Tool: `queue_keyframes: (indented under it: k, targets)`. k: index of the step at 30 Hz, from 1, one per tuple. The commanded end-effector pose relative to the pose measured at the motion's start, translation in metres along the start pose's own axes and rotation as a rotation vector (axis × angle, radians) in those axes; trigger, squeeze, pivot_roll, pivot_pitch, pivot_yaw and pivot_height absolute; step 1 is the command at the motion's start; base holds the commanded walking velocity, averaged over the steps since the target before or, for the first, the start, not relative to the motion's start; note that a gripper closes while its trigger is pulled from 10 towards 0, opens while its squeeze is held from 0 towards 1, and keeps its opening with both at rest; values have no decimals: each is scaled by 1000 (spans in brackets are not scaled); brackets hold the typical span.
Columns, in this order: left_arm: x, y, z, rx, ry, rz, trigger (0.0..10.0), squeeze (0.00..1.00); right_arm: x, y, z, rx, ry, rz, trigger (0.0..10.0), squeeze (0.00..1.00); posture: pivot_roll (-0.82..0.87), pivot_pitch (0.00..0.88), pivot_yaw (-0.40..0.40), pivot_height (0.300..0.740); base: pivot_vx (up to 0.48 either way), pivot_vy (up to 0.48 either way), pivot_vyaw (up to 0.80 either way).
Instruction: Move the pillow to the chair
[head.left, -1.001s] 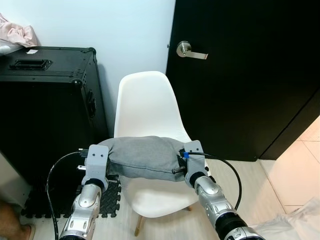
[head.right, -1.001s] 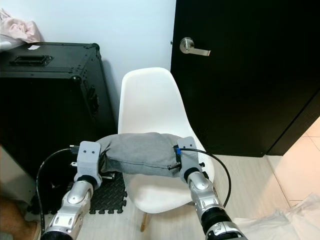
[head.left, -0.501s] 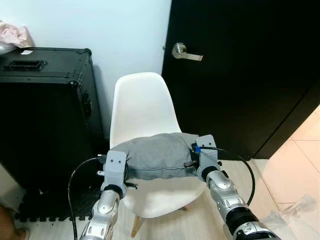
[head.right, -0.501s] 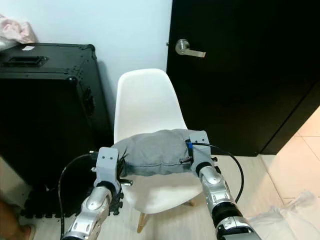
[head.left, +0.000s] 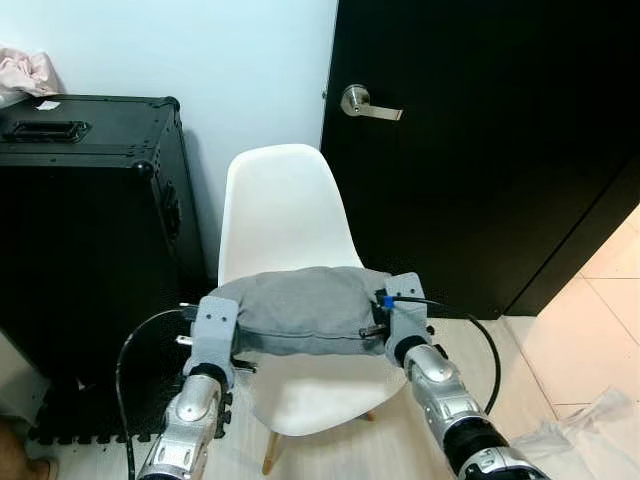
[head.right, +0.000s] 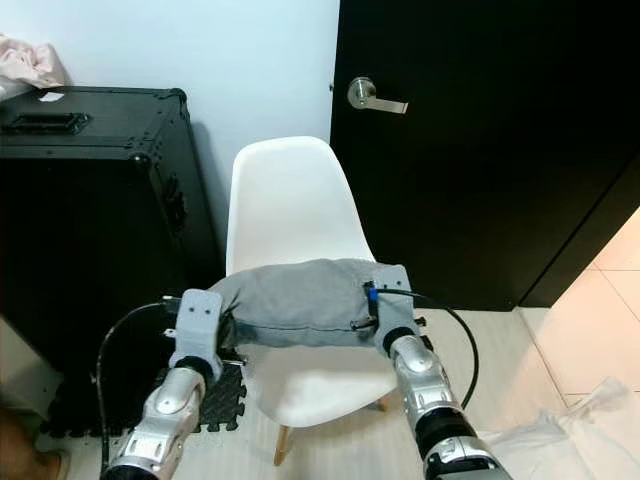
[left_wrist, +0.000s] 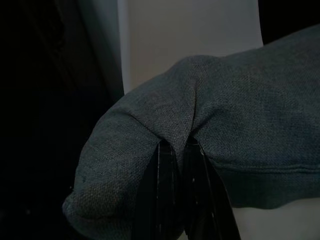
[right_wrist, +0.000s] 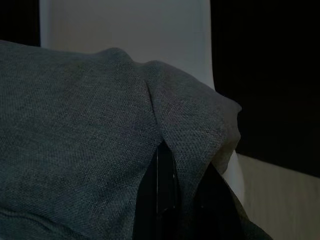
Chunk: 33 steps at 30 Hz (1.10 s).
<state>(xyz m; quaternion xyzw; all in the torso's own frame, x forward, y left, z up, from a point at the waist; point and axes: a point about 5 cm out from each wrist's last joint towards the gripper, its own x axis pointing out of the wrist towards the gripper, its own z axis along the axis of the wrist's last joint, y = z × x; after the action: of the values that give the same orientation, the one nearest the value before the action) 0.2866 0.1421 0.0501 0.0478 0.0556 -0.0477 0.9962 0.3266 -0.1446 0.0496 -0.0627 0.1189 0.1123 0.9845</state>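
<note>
Grey pillow (head.left: 298, 310) held above white chair (head.left: 283, 215) seat; left fingers (left_wrist: 167, 200), right fingers (right_wrist: 165, 195) clamped on its ends.

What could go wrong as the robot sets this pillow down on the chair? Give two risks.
The grey pillow hangs between the left gripper and right gripper, each pinching only a fold of fabric, so one end might slip. It hangs over the white chair seat's front, so it may slide off.

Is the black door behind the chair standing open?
Yes, the door is open, its dark panel swung back against the wall behind the white chair.
</note>
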Motion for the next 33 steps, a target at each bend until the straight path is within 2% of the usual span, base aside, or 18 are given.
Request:
queue_keyframes:
  k: [1,5,9,10,13,15,18,21,24,33]
  targets:
    - [5,-5,20,-4,-108,-53,10000,0,2,1,9,-5,-51,13,10000,0,48,35,-74,740,0,0,0]
    - [8,1,30,16,-142,-57,10000,0,3,3,9,-4,-49,16,10000,0,54,35,-74,740,0,0,0]
    - [13,13,37,52,-156,-54,10000,0,3,6,9,2,-49,19,10000,0,64,34,-65,740,0,0,0]
    - [15,21,39,69,-160,-51,10000,0,3,7,8,9,-49,18,10000,0,65,34,-66,740,0,0,0]
    - [17,23,41,73,-164,-55,10000,0,3,8,8,10,-49,20,10000,0,69,34,-68,740,0,0,0]
    - [23,14,47,89,-173,-113,10000,0,3,10,7,9,-46,27,10000,0,73,33,-69,740,0,0,0]
    - [26,7,49,79,-173,-142,10000,0,3,10,6,9,-45,29,10000,0,71,28,-67,740,0,0,0]
    - [29,-4,44,19,-139,-160,10000,0,3,11,6,11,-46,28,10000,0,64,25,-60,740,0,0,0]
    - [25,-13,33,33,-95,-186,10000,0,1,11,5,14,-49,25,10000,0,63,23,-52,740,0,0,0]
    - [15,-29,27,4,-97,-198,10000,0,-2,11,0,24,-43,10,10000,0,66,24,-39,740,0,0,0]
